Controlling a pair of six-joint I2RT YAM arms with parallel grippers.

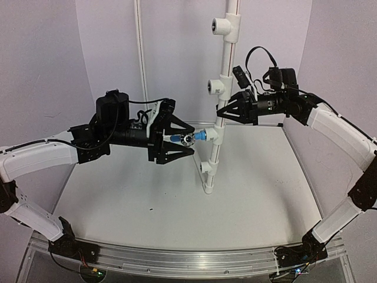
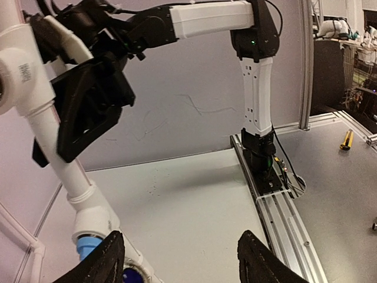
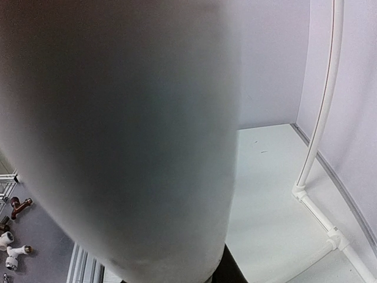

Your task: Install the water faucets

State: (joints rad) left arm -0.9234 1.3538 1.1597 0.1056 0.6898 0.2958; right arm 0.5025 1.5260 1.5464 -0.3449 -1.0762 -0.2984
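While parted, straddles the water faucet with the left jaws, one finger on each side of the tap and neither clearly pressing on it. Shows that small bright-blue tap lying level between those jaws, its silvery middle and round knob toward their base, its far blue end set against a tee fitting just past the fingertips. Cannot tell whether the thread is seated.

Finds, in the left wrist view, both fingers standing well apart at the bottom edge, with the faucet's blue body just beside the one on the picture's left and the tee straight ahead of it.

Clamps the upright white pipe with the right jaws, closed on it from the opposite side, higher than the left jaws and between two tees. Fills the right wrist view with that pipe, a blurred grey column hard against the lens.

Carries further tees along the pipe, one well above the right jaws near the top and one below the left jaws. Plants the pipe's foot on the white surface beneath both jaws.

Catches a small yellow-and-black object on a grey surface well apart from either jaws, beyond the aluminium rail.
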